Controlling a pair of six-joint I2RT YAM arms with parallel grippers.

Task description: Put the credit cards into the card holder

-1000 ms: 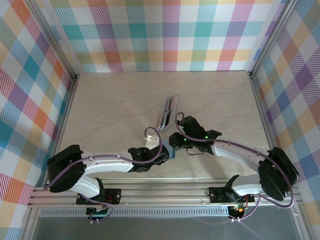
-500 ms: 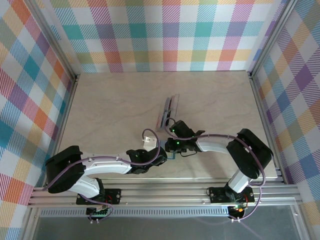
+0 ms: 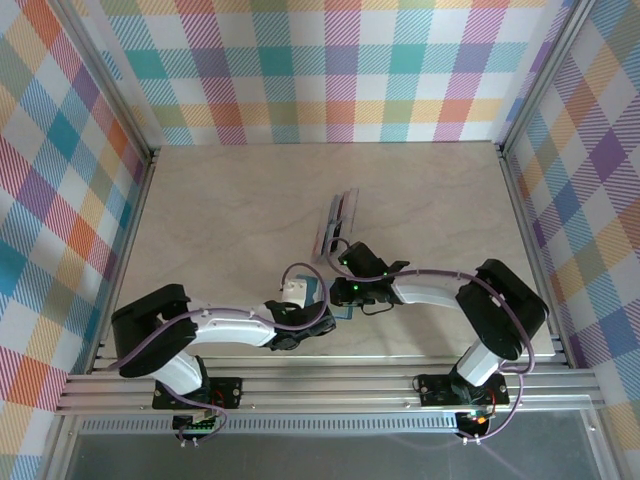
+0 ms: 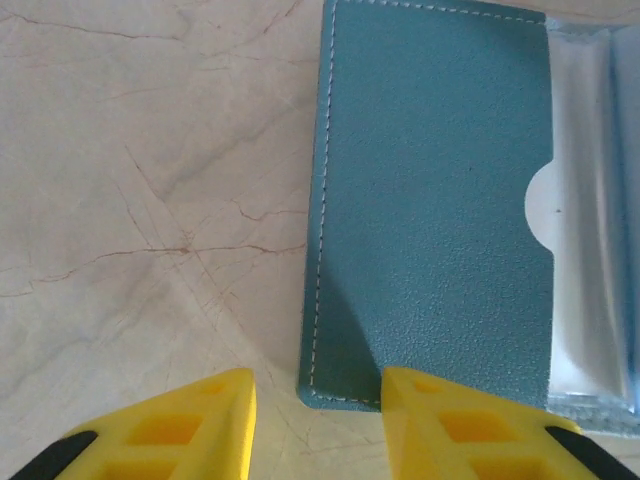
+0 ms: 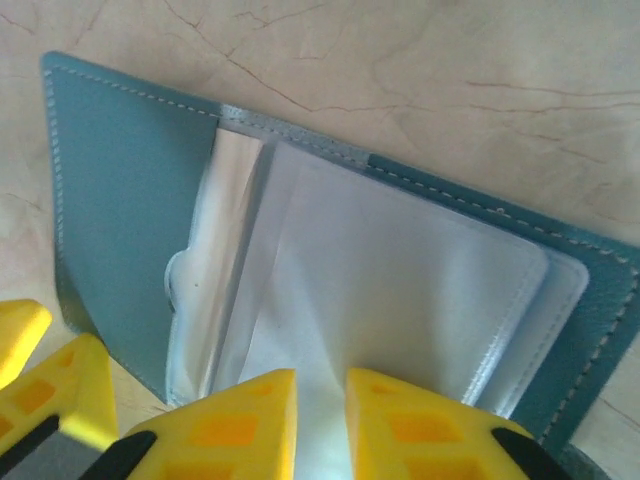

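The jaws of the left gripper (image 4: 315, 428) stand apart, low over the counter (image 4: 150, 200), and nothing is clamped between them. In the left wrist view we see a corner of the card holder (image 4: 430, 200) lying in the gap. One yellow finger (image 4: 170, 425) hangs over bare counter and the other overlaps the holder's near edge. Whether that second finger touches the holder we cannot tell.

The jaws of the right gripper (image 5: 320, 425) stand only a little apart. In the right wrist view a clear plastic sleeve (image 5: 400, 300) runs into the narrow slit between them, and we cannot tell whether they press on it. At the lower left of that view a yellow finger of the left gripper shows just beside the holder's near edge.

The card holder lies open and flat on the counter. It is teal, with pale stitching along its edges. Its inner pocket has a half-round notch, and the clear sleeves fan out beside it.

From above we find the holder (image 3: 320, 298) near the front of the counter, about midway across, with the two grippers meeting over it from either side. The credit cards (image 3: 335, 222) lie further back, apart from the holder, as a narrow pale grey and dark row. We cannot make out single cards or their colours.
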